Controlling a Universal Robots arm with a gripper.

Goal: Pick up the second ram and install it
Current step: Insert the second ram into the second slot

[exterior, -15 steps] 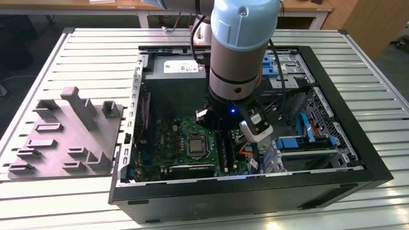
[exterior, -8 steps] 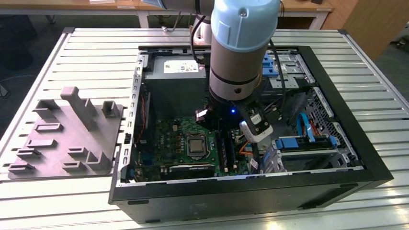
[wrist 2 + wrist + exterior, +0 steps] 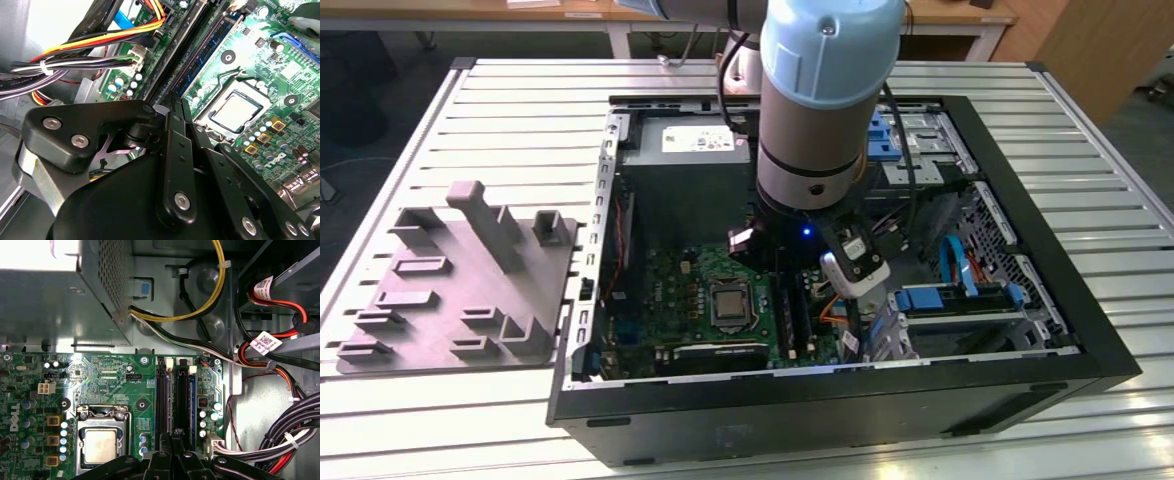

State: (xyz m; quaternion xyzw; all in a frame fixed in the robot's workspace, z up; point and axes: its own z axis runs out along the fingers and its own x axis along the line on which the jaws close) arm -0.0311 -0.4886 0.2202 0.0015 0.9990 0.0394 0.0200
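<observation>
Second ram [image 3: 177, 400] under hand [image 3: 175, 434]; CPU [image 3: 100, 445], cables [image 3: 280, 440] flanking.

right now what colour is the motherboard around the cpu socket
The motherboard is green; the first wrist view shows it best.

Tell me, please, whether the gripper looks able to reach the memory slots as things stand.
Probably yes: the gripper hangs over the memory slots, and the cable bundle lies to one side, not across them.
</observation>
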